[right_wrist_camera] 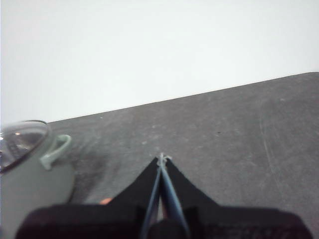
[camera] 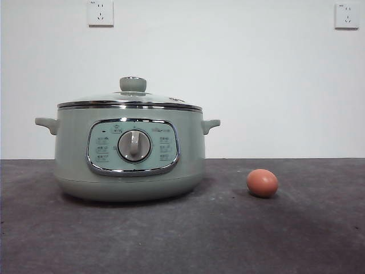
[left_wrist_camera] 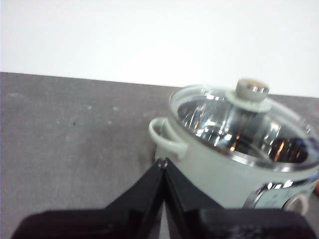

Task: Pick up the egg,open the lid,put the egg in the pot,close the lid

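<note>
The pale green pot (camera: 130,154) stands on the dark table at left of the front view, its control dial facing the camera. The glass lid (camera: 130,103) with its green knob (camera: 133,84) sits closed on it. The reddish-brown egg (camera: 262,182) lies on the table to the pot's right, apart from it. My left gripper (left_wrist_camera: 163,162) is shut and empty, close to the pot's side handle (left_wrist_camera: 167,137), with the lid (left_wrist_camera: 244,124) beyond. My right gripper (right_wrist_camera: 161,158) is shut and empty; a sliver of the egg (right_wrist_camera: 105,201) peeks out beside its jaw, the pot (right_wrist_camera: 30,164) off to one side.
Two wall sockets (camera: 100,12) (camera: 347,15) sit high on the white wall behind. The dark table (camera: 296,234) stretches to the right of the egg and in front of the pot. Neither arm shows in the front view.
</note>
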Available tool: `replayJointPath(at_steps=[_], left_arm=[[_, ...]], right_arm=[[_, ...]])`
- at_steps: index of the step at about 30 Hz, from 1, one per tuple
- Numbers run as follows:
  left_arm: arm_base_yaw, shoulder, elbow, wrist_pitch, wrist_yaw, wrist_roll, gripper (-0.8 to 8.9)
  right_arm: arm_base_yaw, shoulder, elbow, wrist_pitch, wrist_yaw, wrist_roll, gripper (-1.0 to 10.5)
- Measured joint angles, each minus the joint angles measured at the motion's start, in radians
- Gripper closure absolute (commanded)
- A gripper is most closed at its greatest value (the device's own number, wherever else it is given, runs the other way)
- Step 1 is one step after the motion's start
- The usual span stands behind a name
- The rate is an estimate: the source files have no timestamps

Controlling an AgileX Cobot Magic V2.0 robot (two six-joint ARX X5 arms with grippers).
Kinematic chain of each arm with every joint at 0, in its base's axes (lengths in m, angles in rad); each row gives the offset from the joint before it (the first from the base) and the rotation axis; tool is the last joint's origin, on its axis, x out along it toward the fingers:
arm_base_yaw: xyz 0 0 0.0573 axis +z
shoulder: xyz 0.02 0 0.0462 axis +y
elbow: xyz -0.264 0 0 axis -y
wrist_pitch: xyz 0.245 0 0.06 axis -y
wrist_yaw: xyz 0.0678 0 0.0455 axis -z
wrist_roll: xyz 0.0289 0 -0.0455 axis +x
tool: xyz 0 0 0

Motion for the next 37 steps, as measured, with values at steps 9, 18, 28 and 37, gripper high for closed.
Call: replayJointPath(at_steps=[9, 18, 28, 37], left_arm=[[0.000, 0.171, 0.293, -0.157, 0.135, -0.006, 8.20], [0.000, 0.346, 0.580, -0.431, 0.224, 0.074, 8.20], [0.000, 0.433, 0.755, -0.610, 0.233, 0.161, 8.17], [0.000, 0.459, 0.759, -0.611, 0.301, 0.170, 2.11]], right_arm=[[0.000, 0.238, 0.343, -0.284, -0.124, -0.029, 9.6], [0.000, 0.480, 0.708, -0.573, -0.227, -0.145, 9.6], [0.000, 0.605, 0.876, -0.745, -0.261, -0.244, 9.5], [0.000, 0.618, 0.876, -0.763, -0.261, -0.253, 5.1]])
